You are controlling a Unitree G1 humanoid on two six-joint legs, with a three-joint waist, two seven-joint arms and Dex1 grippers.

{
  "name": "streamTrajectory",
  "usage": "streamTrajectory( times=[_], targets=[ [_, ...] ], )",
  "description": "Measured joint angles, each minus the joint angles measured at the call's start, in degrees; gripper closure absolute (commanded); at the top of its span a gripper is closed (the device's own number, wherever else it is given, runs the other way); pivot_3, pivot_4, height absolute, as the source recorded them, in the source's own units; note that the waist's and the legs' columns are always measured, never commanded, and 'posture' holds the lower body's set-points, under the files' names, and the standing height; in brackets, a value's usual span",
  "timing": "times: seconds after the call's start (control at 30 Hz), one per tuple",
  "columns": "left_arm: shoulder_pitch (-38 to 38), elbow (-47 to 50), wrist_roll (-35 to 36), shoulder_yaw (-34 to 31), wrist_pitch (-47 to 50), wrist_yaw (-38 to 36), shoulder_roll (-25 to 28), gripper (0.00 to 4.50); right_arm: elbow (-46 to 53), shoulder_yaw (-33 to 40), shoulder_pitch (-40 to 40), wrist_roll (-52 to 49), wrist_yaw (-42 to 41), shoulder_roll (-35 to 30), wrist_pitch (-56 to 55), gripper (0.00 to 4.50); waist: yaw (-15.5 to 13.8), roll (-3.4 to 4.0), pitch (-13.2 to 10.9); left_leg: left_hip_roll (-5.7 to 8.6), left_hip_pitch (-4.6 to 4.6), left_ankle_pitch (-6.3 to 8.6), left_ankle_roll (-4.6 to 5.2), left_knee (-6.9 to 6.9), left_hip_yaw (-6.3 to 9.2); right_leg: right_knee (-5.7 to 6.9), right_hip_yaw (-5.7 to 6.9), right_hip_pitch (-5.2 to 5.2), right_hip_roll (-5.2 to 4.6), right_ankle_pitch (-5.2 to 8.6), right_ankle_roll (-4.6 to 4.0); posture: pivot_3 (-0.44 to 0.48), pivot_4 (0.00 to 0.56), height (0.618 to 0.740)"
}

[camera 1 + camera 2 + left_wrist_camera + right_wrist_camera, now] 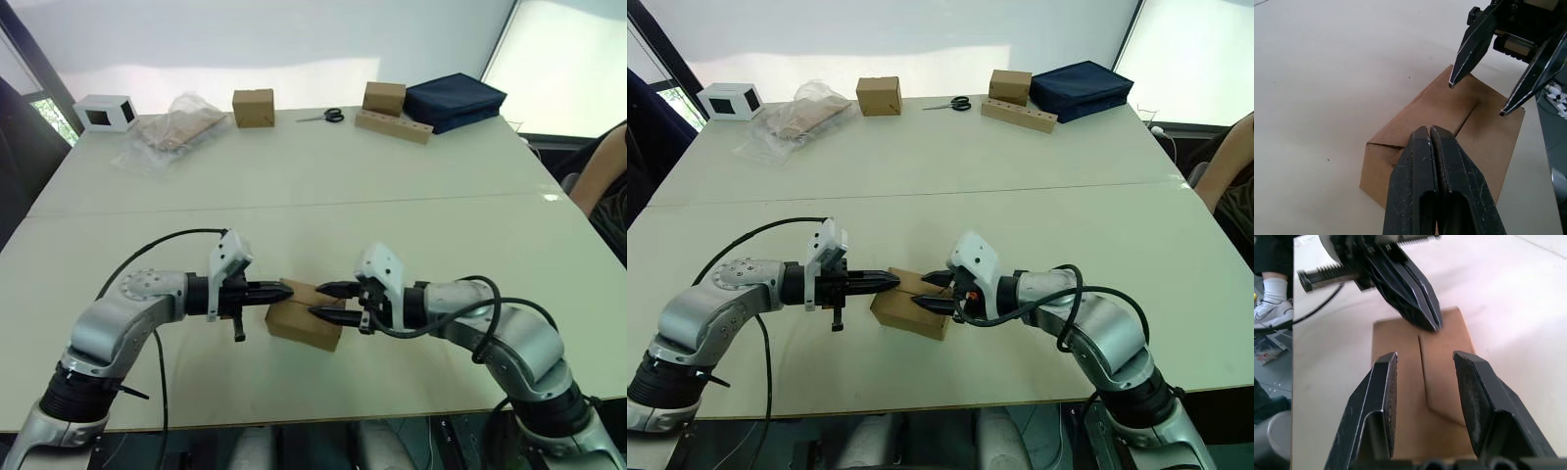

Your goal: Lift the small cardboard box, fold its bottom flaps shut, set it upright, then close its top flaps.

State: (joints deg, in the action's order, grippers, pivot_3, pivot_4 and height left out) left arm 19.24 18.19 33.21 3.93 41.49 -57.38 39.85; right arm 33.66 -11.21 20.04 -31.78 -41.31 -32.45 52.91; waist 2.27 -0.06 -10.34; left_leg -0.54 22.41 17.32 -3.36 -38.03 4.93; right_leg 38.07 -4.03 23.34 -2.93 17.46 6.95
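Note:
The small cardboard box [302, 325] stands on the table near its front edge, between my two grippers. Its upward face shows the top flaps [1442, 382] folded flat, with a seam running between them. The bottom flaps are hidden beneath the box. My left gripper [285, 291] is shut with nothing in it, and its tips rest at the left edge of that upper face [1428, 130]. From the other side my right gripper [321, 301] is open. Its two fingers [1385, 387] hover just above the flaps on either side of the seam.
At the table's back stand two neat brown cubes [253, 108] [384, 98], a white box [105, 113], a plastic bag [174, 132], scissors [324, 116], a wooden block [394, 125] and a dark blue bag [456, 101]. A person [602, 176] sits at the right.

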Motion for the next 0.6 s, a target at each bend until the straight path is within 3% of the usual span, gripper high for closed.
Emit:
streamTrajectory(
  times=[0.6],
  targets=[
    [0.33,0.17,-2.79,2.49,-2.64,-0.54,0.78,4.50,0.01,-3.18,-0.87,3.64,-0.31,-2.43,-4.37,2.69,0.07,0.00,0.01,0.00,-0.04,0.00,0.00,0.00,0.01,0.01,0.00,-0.05,0.02,0.00,0.00,0.000,0.150,0.740]
  ],
)
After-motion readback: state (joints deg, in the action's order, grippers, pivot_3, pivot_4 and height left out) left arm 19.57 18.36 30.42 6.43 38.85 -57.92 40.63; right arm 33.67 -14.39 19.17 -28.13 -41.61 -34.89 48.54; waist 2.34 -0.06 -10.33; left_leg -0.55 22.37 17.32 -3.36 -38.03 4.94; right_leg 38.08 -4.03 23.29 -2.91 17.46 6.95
